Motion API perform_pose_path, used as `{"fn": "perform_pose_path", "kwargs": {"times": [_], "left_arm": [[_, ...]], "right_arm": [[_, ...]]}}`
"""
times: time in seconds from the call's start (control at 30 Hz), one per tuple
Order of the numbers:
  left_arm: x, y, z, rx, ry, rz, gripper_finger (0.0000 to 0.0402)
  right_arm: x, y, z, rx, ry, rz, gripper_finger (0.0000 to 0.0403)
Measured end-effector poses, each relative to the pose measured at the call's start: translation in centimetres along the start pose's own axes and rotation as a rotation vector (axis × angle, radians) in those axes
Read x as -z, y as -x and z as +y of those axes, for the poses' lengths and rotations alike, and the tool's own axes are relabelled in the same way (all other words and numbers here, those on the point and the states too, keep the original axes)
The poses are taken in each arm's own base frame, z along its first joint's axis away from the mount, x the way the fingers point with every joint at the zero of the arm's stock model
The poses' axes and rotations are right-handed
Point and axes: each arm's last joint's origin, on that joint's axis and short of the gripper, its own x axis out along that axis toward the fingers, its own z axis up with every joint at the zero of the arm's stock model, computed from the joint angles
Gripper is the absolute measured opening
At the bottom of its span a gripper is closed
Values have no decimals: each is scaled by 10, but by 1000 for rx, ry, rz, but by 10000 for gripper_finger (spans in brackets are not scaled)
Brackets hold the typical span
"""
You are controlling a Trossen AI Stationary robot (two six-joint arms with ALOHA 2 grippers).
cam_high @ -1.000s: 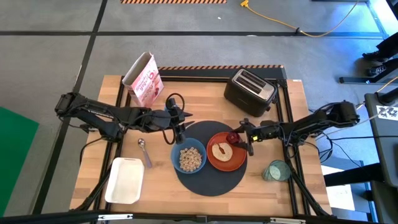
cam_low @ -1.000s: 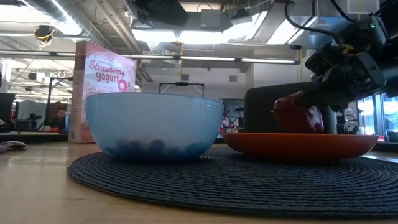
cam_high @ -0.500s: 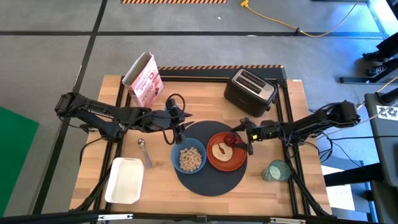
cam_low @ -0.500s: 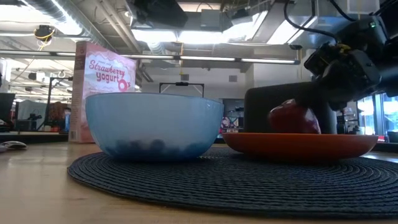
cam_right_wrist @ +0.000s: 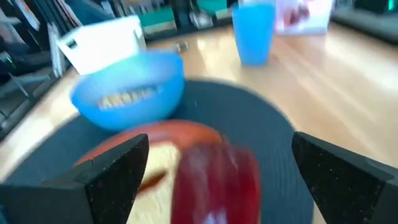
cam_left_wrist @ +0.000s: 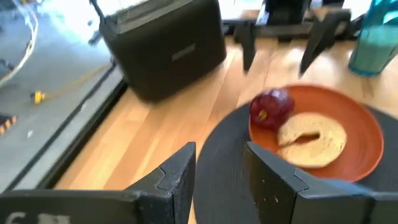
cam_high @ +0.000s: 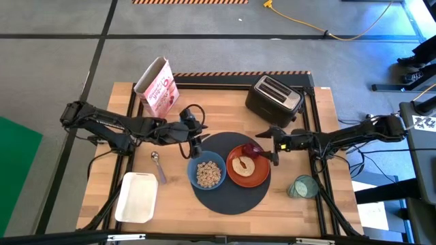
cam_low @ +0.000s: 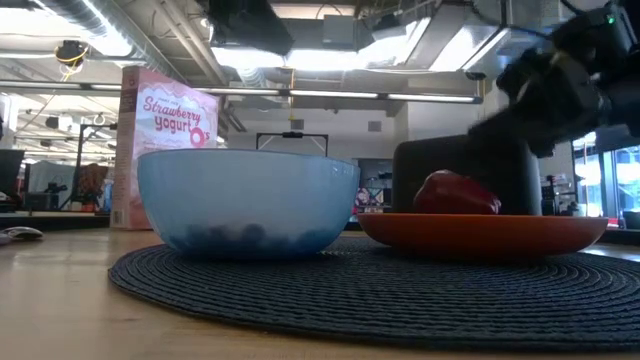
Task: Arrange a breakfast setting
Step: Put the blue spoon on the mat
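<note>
The dark round mat (cam_high: 228, 197) lies at the table's middle. On it stand the blue bowl (cam_high: 206, 173) with cereal and the orange plate (cam_high: 255, 178). The bread (cam_high: 240, 164) and the dark red fruit (cam_high: 250, 148) lie on the plate, the fruit at its far side (cam_low: 455, 192). My right gripper (cam_high: 274, 146) is open, just right of the fruit and apart from it (cam_right_wrist: 227, 168). My left gripper (cam_high: 196, 141) is open and empty over the mat's far left edge (cam_left_wrist: 221, 174). The pale green cup (cam_high: 300, 186) stands right of the mat. The metal spoon (cam_high: 158, 165) lies left of it.
A black toaster (cam_high: 272, 97) stands at the far right. A pink cereal box (cam_high: 157, 86) stands at the far left. A white rectangular tray (cam_high: 136, 197) lies at the near left. Bare wood shows along the near edge.
My right gripper has let go of the dark red fruit and opened wider. The fruit has settled onto the plate's far side and lies there free.
</note>
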Motion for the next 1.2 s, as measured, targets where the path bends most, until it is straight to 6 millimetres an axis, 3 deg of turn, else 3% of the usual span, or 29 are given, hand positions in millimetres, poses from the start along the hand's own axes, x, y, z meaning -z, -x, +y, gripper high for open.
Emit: {"fn": "perform_pose_path", "kwargs": {"times": [0.2, 0.37, 0.5, 0.8, 1.0, 1.2], "left_arm": [[31, -17, 5, -61, 37, 109, 132], [59, -31, 26, -129, 91, 221, 139], [70, -39, 47, -135, 128, 301, 148], [78, -45, 75, -161, 183, 398, 147], [77, -44, 77, -155, 174, 388, 147], [70, -38, 68, -120, 125, 330, 147]], "right_arm": [[-35, -2, 6, 2, 111, -139, 383], [-63, -8, 11, 42, 150, -212, 383], [-73, -13, 13, 43, 169, -229, 383], [-61, -25, 11, 72, 159, -146, 383], [-58, -27, 7, 184, 126, -123, 383], [-85, -29, 12, 228, 101, 73, 383]]}}
